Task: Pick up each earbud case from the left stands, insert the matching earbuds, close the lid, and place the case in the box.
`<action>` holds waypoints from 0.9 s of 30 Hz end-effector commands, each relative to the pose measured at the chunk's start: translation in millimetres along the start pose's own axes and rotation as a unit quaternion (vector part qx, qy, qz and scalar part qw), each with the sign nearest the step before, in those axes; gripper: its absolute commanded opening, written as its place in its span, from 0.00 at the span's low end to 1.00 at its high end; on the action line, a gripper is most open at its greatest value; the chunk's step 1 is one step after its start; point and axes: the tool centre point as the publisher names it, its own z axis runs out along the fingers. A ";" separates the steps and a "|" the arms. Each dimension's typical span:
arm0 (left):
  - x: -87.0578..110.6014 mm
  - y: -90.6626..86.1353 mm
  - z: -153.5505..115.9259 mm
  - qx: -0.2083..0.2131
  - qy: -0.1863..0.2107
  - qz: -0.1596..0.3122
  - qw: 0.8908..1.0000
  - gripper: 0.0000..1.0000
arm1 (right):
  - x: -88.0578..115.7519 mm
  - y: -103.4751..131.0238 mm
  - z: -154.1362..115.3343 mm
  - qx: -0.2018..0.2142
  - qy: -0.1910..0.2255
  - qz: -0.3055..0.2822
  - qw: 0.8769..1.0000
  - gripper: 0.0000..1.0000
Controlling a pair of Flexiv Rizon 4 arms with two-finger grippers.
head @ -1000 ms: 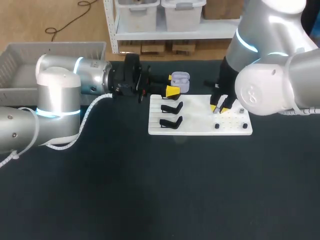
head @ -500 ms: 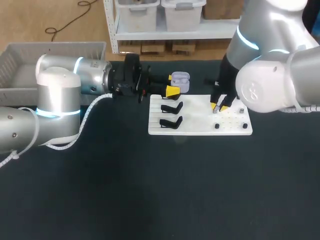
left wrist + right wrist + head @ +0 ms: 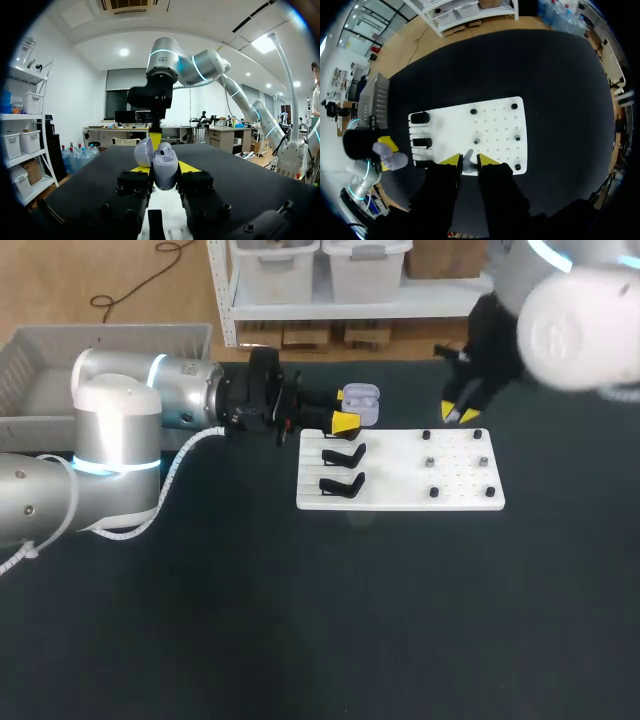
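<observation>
A lavender earbud case (image 3: 361, 400) with its lid open is held upright in my left gripper (image 3: 350, 408), just behind the back left corner of the white board (image 3: 400, 498). In the left wrist view the case (image 3: 165, 169) sits between the yellow fingers (image 3: 188, 166), lid (image 3: 143, 151) tipped back. My right gripper (image 3: 460, 415) hangs above the board's back right edge. In its own view it (image 3: 468, 161) is shut on a small grey-white earbud (image 3: 468, 163). Two black stands (image 3: 345, 453) on the board's left side are bare. Several pegs stand at its right.
A grey plastic basket (image 3: 60, 350) stands at the table's far left, behind my left arm. The dark table top spreads wide in front of the board.
My right gripper has lifted off the board's peg area and moved up and back to the right with the earbud. My left arm and the case have stayed put.
</observation>
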 end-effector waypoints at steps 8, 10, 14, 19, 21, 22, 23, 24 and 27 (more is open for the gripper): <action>0.0 0.1 0.0 0.000 0.001 0.000 1.000 0.00 | -4.3 41.3 -82.1 -0.014 0.075 -0.093 0.993 0.00; 0.0 0.1 0.0 0.000 0.001 0.000 1.000 0.00 | -4.7 45.9 -83.9 -0.017 0.079 -0.099 0.992 0.00; 0.0 0.1 0.0 0.000 0.001 0.000 1.000 0.00 | -4.7 45.9 -83.9 -0.017 0.079 -0.099 0.992 0.00; 0.0 0.1 0.0 0.000 0.001 0.000 1.000 0.00 | -4.7 45.9 -83.9 -0.017 0.079 -0.099 0.992 0.00; 0.0 0.1 0.0 0.000 0.001 0.000 1.000 0.00 | -4.7 45.9 -83.9 -0.017 0.079 -0.099 0.992 0.00; 0.0 0.1 0.0 0.000 0.001 0.000 1.000 0.00 | -4.7 45.9 -83.9 -0.017 0.079 -0.099 0.992 0.00; 0.0 0.1 0.0 0.000 0.001 0.000 1.000 0.00 | -4.7 45.9 -83.9 -0.017 0.079 -0.099 0.992 0.00; 0.0 0.1 0.0 0.000 0.001 0.000 1.000 0.00 | -4.7 45.9 -83.9 -0.017 0.079 -0.099 0.992 0.00; 0.0 0.1 0.0 0.000 0.001 0.000 1.000 0.00 | -4.7 45.9 -83.9 -0.017 0.079 -0.099 0.992 0.00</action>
